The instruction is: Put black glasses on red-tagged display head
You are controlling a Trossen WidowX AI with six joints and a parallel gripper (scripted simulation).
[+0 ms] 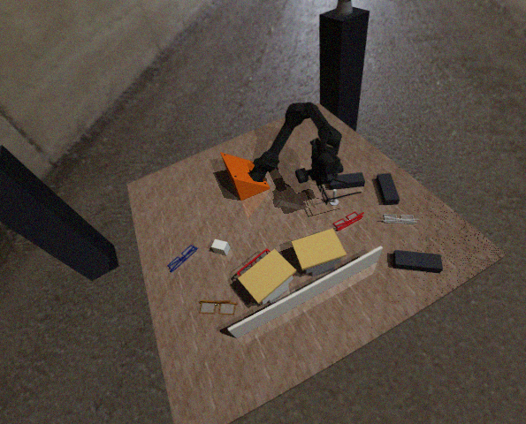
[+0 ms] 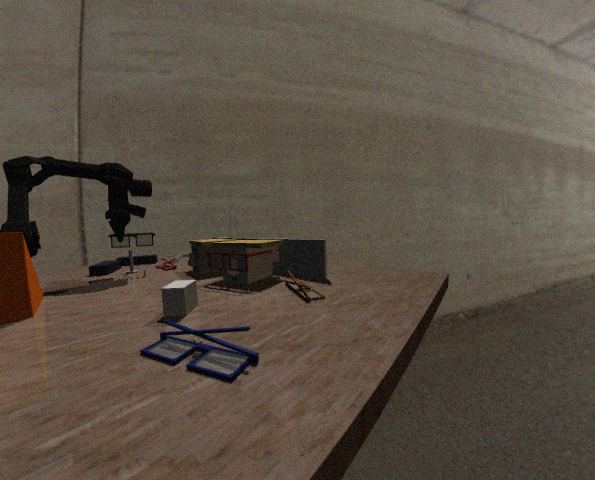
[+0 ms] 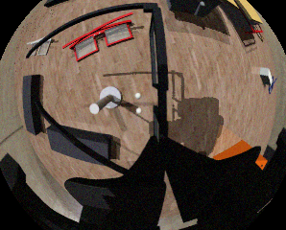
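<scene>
My gripper [image 1: 322, 185] [image 2: 119, 233] [image 3: 157, 140] is shut on the black glasses [image 1: 325, 195] [image 2: 143, 239] [image 3: 157, 52] and holds them in the air, well above the table, at the far side near the arm's base. The glasses hang level below the fingers with the temples open. Two box-shaped display heads with yellow tops [image 1: 266, 275] [image 1: 318, 248] stand side by side in the middle of the table, well away from the gripper. In the exterior view they overlap [image 2: 235, 256]. The left one wears red glasses [image 1: 253, 261]. I cannot make out the red tag.
A small grey stand [image 1: 332, 200] [image 2: 131, 260] [image 3: 107, 99] is under the gripper. Loose red glasses [image 1: 347, 221] [image 3: 101, 37], white glasses [image 1: 399, 219], blue glasses [image 1: 182, 257] [image 2: 201, 351], brown glasses [image 1: 217, 306], a white cube [image 1: 220, 246], an orange wedge [image 1: 242, 175], dark cases [image 1: 387, 187] [image 1: 417, 261] and a long white board [image 1: 306, 291] lie about.
</scene>
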